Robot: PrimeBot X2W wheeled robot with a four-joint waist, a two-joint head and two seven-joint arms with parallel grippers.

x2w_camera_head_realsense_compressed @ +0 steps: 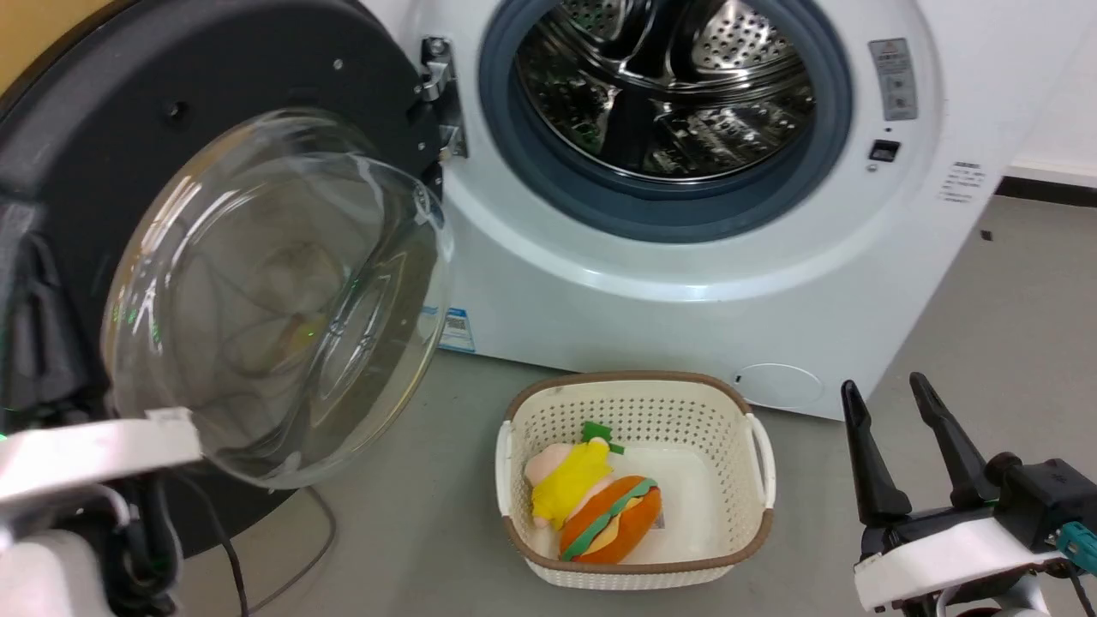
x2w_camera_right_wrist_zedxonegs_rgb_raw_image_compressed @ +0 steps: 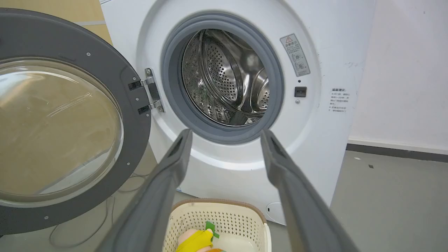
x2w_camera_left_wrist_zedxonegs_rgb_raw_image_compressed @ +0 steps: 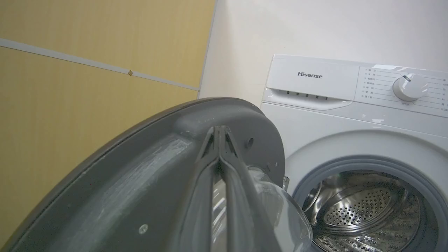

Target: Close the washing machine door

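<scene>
The washing machine door stands wide open to the left of the washing machine, hung on its metal hinge, its glass bowl bulging toward me. The steel drum is exposed inside the grey gasket. In the left wrist view my left gripper is shut with nothing between its fingers, lying along the door's inner face with its tips at the rim. My right gripper is open at the lower right, away from the machine; its fingers frame the drum opening in the right wrist view.
A cream perforated basket sits on the grey floor in front of the washer, holding a plush burger and a yellow toy. A cable trails on the floor under the door. A yellow wall stands behind the door.
</scene>
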